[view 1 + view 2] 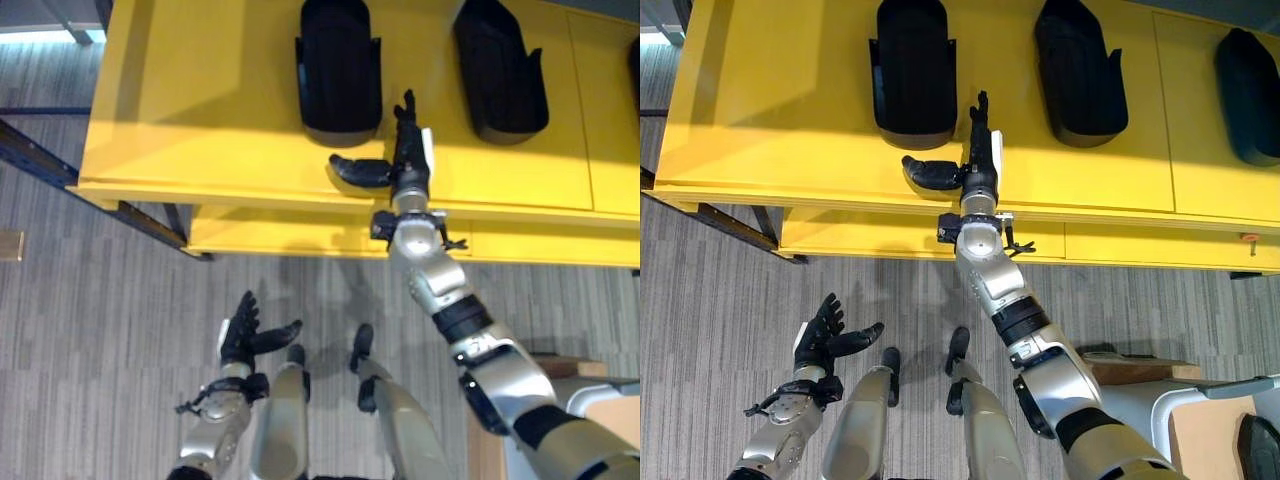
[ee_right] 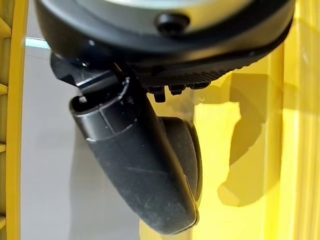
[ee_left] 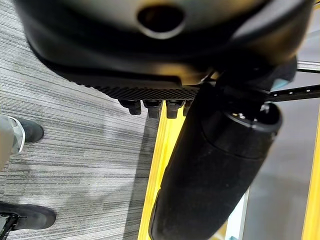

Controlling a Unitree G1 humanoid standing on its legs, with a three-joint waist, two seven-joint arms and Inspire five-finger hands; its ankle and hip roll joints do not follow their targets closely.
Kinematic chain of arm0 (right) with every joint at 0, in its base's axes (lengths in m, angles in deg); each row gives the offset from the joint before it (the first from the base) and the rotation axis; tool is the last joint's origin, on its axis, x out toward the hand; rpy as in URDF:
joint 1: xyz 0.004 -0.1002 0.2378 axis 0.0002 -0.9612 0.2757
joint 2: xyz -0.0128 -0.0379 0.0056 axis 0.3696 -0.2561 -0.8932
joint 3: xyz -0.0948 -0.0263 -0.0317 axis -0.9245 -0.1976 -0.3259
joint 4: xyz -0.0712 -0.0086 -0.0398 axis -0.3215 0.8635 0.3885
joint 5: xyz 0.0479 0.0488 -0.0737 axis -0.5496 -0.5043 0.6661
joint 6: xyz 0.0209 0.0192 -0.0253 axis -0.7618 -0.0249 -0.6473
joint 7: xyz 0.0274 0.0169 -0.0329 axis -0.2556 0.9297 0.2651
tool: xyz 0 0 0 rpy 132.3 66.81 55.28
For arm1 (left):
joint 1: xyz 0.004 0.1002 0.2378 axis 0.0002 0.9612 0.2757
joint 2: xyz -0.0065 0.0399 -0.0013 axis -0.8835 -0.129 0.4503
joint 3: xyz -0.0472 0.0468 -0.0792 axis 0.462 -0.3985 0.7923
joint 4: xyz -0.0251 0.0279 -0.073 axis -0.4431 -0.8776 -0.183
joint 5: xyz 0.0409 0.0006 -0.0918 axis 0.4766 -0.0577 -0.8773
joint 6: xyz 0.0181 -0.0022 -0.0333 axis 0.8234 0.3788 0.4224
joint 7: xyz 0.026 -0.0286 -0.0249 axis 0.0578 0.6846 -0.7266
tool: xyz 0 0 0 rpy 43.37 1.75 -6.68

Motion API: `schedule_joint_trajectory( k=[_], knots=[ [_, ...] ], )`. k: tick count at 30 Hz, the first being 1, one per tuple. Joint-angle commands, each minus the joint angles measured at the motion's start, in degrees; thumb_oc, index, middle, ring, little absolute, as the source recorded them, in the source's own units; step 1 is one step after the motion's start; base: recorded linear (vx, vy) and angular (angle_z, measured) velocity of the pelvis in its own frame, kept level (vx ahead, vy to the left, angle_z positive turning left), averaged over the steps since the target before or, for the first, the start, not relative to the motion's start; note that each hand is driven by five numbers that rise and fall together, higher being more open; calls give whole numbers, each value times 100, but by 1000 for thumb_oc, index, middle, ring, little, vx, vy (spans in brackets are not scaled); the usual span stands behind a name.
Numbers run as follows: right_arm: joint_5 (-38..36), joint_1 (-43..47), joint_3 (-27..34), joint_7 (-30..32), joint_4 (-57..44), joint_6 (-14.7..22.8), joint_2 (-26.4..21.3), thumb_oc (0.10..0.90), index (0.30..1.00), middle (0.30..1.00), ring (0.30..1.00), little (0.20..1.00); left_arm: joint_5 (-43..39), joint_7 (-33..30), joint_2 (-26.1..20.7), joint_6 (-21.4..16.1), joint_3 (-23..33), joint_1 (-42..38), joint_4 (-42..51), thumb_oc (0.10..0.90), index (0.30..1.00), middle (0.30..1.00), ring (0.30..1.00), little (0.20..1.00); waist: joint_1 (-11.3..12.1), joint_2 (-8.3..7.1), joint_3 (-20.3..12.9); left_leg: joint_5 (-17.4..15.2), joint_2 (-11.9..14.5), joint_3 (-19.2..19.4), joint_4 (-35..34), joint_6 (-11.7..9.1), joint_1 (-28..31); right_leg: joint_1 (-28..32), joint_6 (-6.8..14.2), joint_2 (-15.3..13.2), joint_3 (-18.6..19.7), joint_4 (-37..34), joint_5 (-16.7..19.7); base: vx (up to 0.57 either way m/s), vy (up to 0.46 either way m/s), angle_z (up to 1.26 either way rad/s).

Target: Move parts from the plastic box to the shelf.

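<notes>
Yellow shelf [image 1: 790,120] carries black parts [image 1: 910,75]. Right hand [image 1: 978,160] above shelf edge, fingers straight, empty. Left hand [image 1: 825,335] well above floor [image 1: 700,330], relaxed, empty.

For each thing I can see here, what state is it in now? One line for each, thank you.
Right hand: open, fingers straight, over the shelf's front edge.
Left hand: open, well above the floor, holding nothing.
Yellow shelf: carries black parts.
Black parts: lying on the shelf, apart from each other.
</notes>
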Motion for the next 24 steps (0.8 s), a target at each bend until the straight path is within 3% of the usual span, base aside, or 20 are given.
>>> schedule_joint_trajectory(
  k=[1, 24],
  knots=[
    [-77, 739, 58, -134, -316, 448, -4, 900, 1000, 1000, 1000, 1000, 34, 73, -138, -345, 34, 160, 874, 900, 1000, 1000, 1000, 1000, 239, 364, -104, 1308, -128, 462, -2074, -452, 1389, 91, 393, 6, -195, 395, -232, 10, 1, -4],
    [49, 720, -426, -456, -360, 377, 347, 900, 1000, 1000, 1000, 1000, -3, 24, -167, -356, 83, 176, 888, 900, 1000, 1000, 1000, 1000, 259, 343, -104, 1319, -119, 477, -2123, -421, 1428, 112, 384, 8, -207, 383, -223, 0, 0, 0]
  ],
)
